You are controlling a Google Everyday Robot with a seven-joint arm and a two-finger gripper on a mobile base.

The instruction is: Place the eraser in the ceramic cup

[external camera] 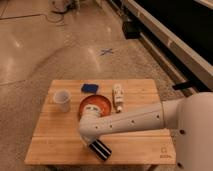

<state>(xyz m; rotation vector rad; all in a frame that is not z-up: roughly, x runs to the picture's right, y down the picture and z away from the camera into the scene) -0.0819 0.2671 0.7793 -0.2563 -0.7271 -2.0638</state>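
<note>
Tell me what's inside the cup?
Nothing shows inside the cup; its near inner wall is hidden. The eraser is at the front edge of the table, by the gripper.
</note>
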